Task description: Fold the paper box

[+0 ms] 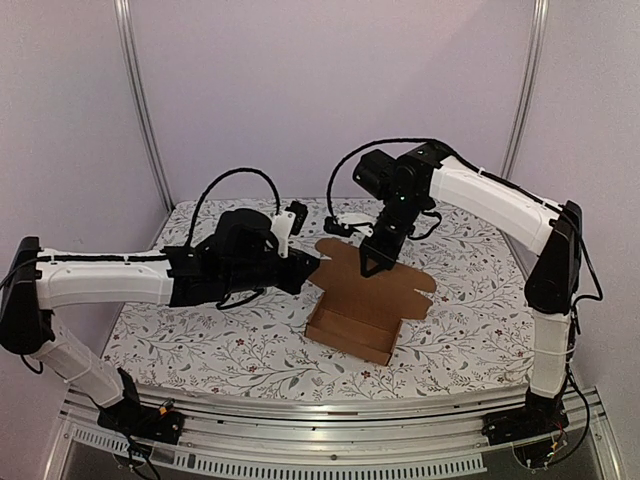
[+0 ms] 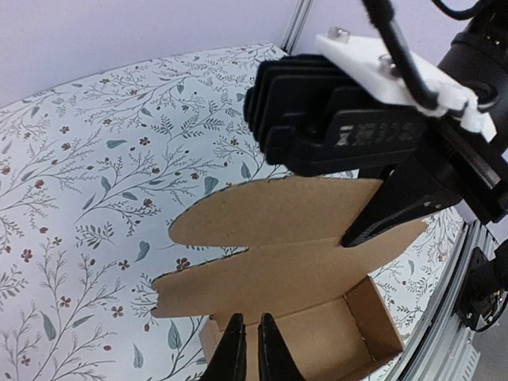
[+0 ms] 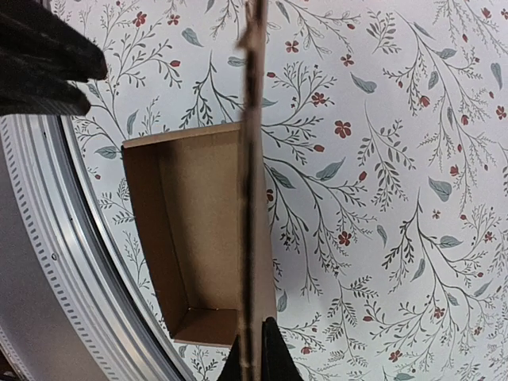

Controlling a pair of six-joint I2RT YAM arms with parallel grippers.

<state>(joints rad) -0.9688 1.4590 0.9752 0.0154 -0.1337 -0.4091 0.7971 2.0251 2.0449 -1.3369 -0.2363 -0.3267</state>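
Right end effector (image 3: 252, 353), arm reaching downward, pinches the paper box (image 3: 198, 230) flap.

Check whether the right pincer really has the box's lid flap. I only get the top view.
Observer: Yes. In the right wrist view the lid flap of the paper box runs edge-on between the fingers of the right pincer, which is shut on it.
Operator: And the left pincer?
Observer: In the left wrist view the left pincer shows its fingers a narrow slit apart in the air, clear of the box's side wall. They don't grip it.
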